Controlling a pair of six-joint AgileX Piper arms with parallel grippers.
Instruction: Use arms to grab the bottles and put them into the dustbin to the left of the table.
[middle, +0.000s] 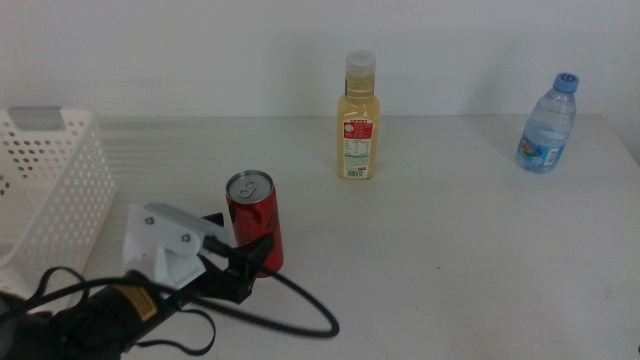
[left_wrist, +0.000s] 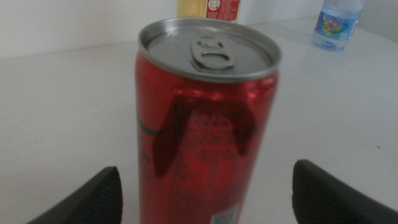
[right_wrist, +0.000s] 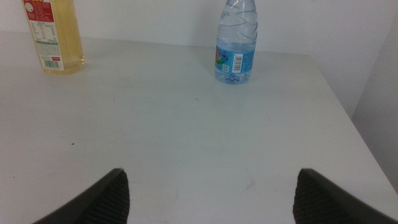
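One red can (middle: 253, 222) between spread left gripper (left_wrist: 208, 190) jaws.

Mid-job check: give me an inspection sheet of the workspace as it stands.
Surface: white table, a few dark specks.
Job's things: can, juice bottle and water bottle all upright on the table; bin at left, contents hidden.
Clutter: nothing seen.
Grippers: left tool open, jaws either side of the can, not closed on it; right tool open, nothing between its jaws, out of the middle view.
Cables: black cable looped in the air by the left arm.
Surroundings: plain white wall.
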